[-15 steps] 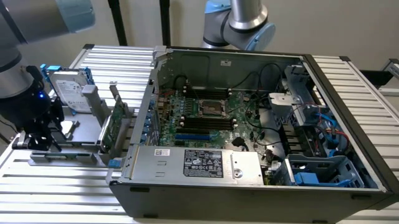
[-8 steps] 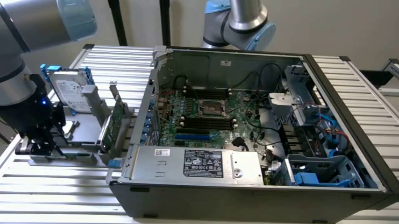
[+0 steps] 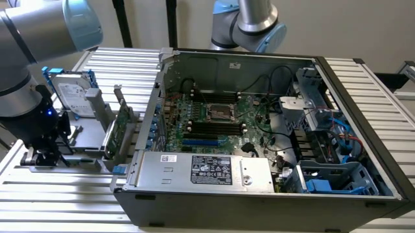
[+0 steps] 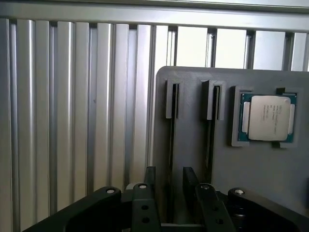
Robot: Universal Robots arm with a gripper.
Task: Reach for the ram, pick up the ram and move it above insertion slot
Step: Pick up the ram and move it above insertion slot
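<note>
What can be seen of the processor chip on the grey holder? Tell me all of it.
The processor chip is a square green board topped by a silver metal lid with small dark print. It lies flat, lid facing the wrist camera, seated in a raised-rim recess of the grey holder plate, beside two narrow slots. Only the recess touches it; the open gripper is apart from it, at the slots.

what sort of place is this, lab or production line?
Probably a robotics lab bench for PC assembly: an open computer case on a slatted aluminium table, a robot arm, a hard drive and CPU staged in holders.
</note>
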